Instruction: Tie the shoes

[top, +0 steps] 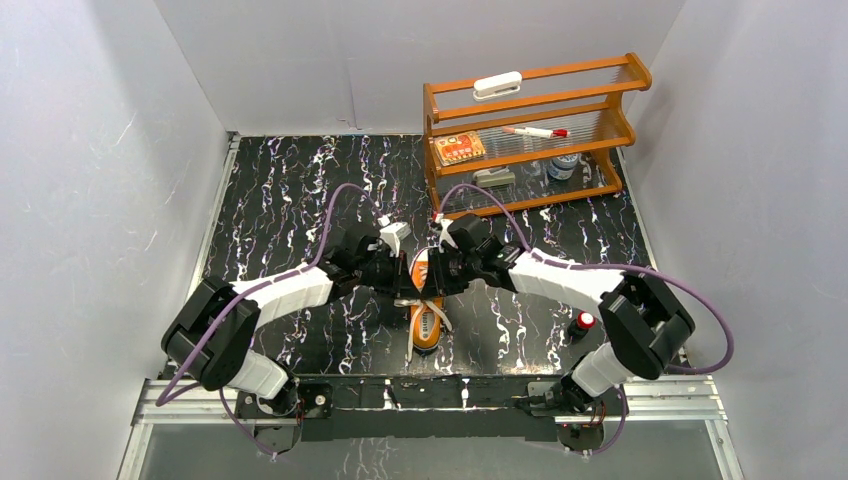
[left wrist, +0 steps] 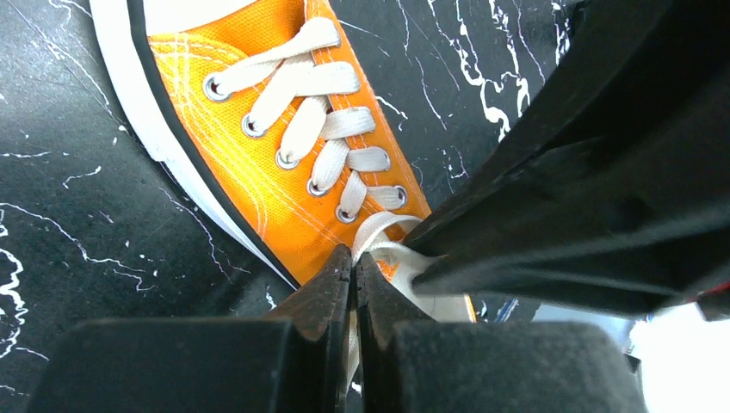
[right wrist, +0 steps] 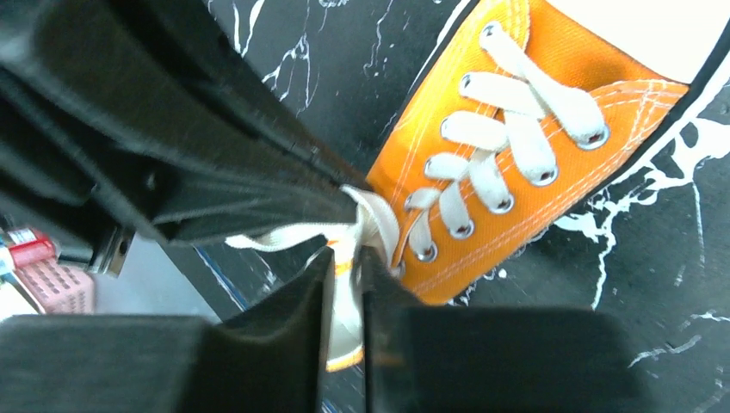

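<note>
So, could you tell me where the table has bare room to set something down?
Bare marble lies far left between the left wall and the left gripper, and near right around the red knob. It is crowded mid-table at the sneaker and by the wooden shelf.

Looks like I'm driving a lab test cell here: plain grey walls [top: 90, 150] box in a black marble-pattern worktop [top: 280, 200], aluminium rail [top: 430, 400] along the near edge, and an orange wooden rack [top: 530, 130] in the far corner.
</note>
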Controlling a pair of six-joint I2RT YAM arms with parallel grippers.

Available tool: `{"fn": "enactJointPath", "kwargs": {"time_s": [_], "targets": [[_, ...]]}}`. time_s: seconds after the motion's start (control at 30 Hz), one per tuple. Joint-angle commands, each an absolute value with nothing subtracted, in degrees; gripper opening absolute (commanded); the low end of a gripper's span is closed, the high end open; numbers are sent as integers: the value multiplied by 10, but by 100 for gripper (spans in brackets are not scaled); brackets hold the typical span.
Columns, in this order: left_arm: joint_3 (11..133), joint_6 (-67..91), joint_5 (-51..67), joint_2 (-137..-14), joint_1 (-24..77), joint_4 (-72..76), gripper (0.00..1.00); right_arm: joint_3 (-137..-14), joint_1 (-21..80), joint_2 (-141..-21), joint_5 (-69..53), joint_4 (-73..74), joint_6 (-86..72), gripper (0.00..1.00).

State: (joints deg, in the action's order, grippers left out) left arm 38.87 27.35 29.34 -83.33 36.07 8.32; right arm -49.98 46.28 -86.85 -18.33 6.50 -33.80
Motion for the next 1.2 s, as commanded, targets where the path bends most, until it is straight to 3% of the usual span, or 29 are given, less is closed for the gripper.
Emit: {"fn": "enactJointPath", "kwargs": {"time_s": [0.0, 0.13, 0.23, 0.4, 0.57, 0.7, 0.83, 1.17], "targets": [[408, 228, 270, -820, 368, 67, 0, -559, 463, -814, -198, 154, -257, 35], [409, 208, 275, -820, 377, 67, 0, -577, 443, -803, -230, 184, -199, 54], [410, 193, 268, -818, 385, 67, 0, -586, 412, -834, -280, 180, -179, 54], [394, 184, 257, -796, 390, 88, 0, -607, 376, -904, -377, 154, -157, 48], [390, 167, 252, -781, 393, 96, 0, -635, 374, -964, -397, 165, -146, 35], [392, 157, 264, -785, 396, 102, 0, -634, 374, -986, -414, 152, -150, 22], [392, 154, 257, -783, 396, 97, 0, -631, 374, -982, -405, 161, -150, 0], [394, 151, 240, -801, 396, 86, 0, -578, 374, -897, -392, 136, -184, 0]]}}
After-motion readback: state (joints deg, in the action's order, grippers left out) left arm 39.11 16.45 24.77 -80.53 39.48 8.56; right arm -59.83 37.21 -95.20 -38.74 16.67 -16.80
